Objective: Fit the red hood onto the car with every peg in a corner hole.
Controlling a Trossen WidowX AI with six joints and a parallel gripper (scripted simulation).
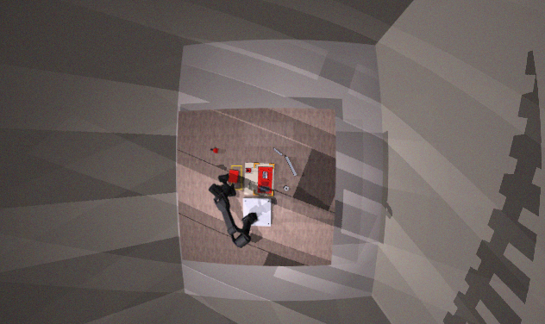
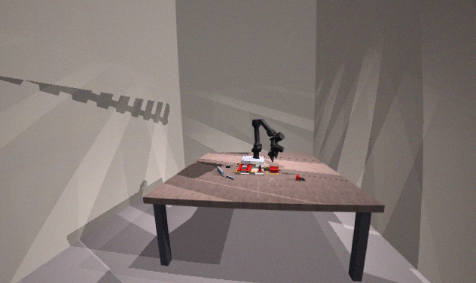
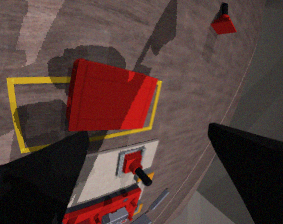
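The red hood (image 1: 234,176) (image 2: 273,169) (image 3: 109,97) lies on the table, a little skewed, over one end of a yellow outline (image 3: 39,80). A plain flat red face is up; its corner holes are hidden. My gripper (image 1: 228,184) (image 2: 273,159) (image 3: 149,133) is open and empty, above the table close to the hood, with the hood not between its fingers. The red chassis (image 1: 266,183) (image 2: 245,170) sits in the pale jig (image 1: 250,185) (image 3: 99,175), right of the hood in the top view. The grey engine block (image 1: 265,175) (image 3: 117,216) is on it. The pegs are too small to tell.
A red block with a black stem (image 1: 248,171) (image 3: 133,162) stands on the jig beside the chassis. A red and black part (image 1: 216,150) (image 2: 299,178) (image 3: 223,25) lies apart. Grey bars (image 1: 291,165) and a small ring (image 1: 286,188) lie beyond the chassis. The arm stands on a white base (image 1: 256,207).
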